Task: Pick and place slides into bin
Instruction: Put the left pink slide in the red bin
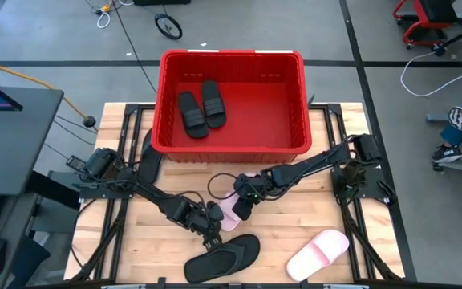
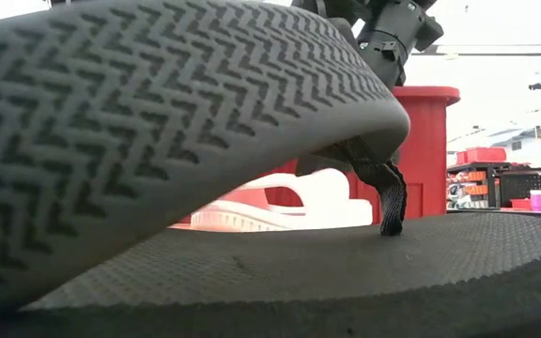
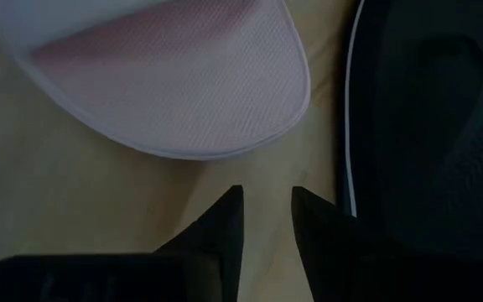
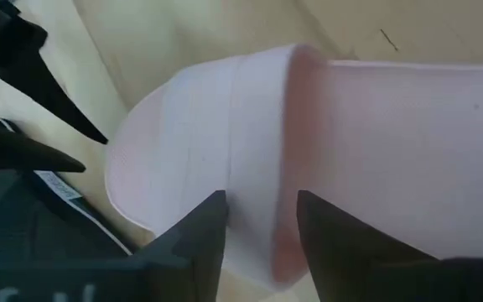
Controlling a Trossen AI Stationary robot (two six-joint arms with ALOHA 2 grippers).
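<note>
A pale pink slide [image 1: 231, 210] lies on the table just in front of the red bin [image 1: 295, 148]. My right gripper [image 1: 244, 205] is open right over it, its fingers on either side of the strap's edge [image 4: 290, 126]. My left gripper [image 1: 213, 230] is slightly open and empty, low over the bare wood between this slide's rounded end [image 3: 183, 92] and a black flip-flop [image 1: 223, 257]. The flip-flop lies flat near the front edge and fills the low view [image 2: 252, 263]. A second pink slide [image 1: 318, 254] lies at the front right. Two black slides [image 1: 201, 108] lie in the bin. My right gripper stands over the pink slide's strap [image 4: 225, 134], pointing down, with one finger over the strap and one past its edge over the footbed. I cannot tell whether the fingers touch it. The slide lies on the table.
The bin takes up the far middle of the table, and its near wall [image 2: 430, 141] stands close behind both grippers. Both arms reach in toward the table's middle and their grippers are close together. Bare wood shows at the front left and the right.
</note>
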